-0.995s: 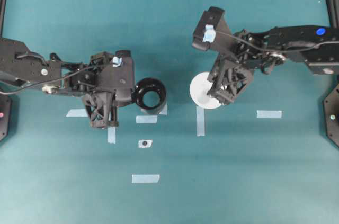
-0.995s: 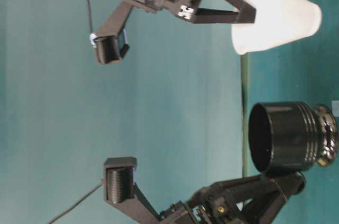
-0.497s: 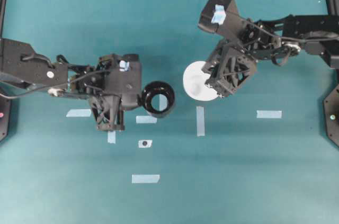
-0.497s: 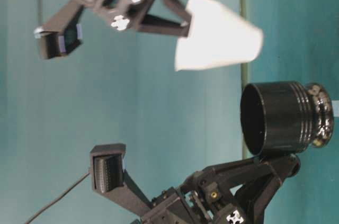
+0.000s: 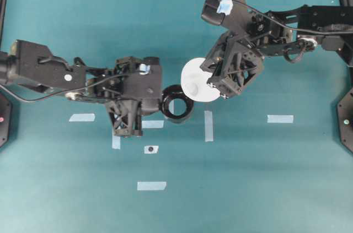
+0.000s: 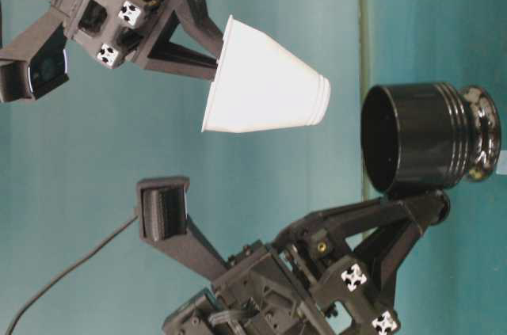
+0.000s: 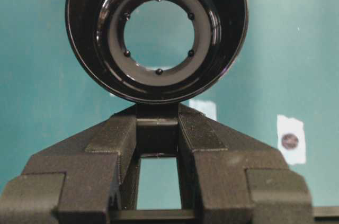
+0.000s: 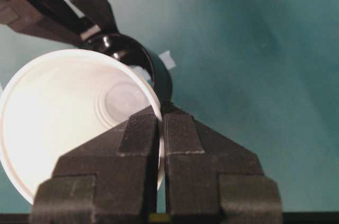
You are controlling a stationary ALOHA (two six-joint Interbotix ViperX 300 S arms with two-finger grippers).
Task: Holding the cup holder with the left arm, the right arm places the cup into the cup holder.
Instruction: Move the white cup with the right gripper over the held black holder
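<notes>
— Teal cloth covers the whole table [image 5: 259, 189], and several strips of pale tape [image 5: 280, 118] are stuck to it. Can you read anything on them?

— No writing at all. One small white tape patch [image 5: 150, 149] carries a dark round dot, and that is the only mark. No brand shows on either arm. The table-level view shows small white squares with a black pattern on both gripper frames, but no letters.

— Where is the cup holder?

— The cup holder [image 5: 177, 108] is off the cloth, held out from the left gripper [image 7: 157, 144]. The wrist view shows both fingers pressed against the small black tab below its rim, jaws narrow, closed on that tab. Its bottom has a round opening, with teal cloth visible through it.

— And the cup?

— The cup [image 6: 265, 81] hangs in the air, pinched at its rim by the right gripper [image 8: 159, 128]; the fingers are nearly together with only the thin white wall between them. In the table-level view its narrow base points at the holder's mouth, near it but apart. From overhead the cup overlaps the holder's upper right edge.

— Anything in the way?

— The left arm [image 5: 49, 73] and right arm [image 5: 309, 23] reach in from opposite sides; nothing lies between cup and holder.
</notes>
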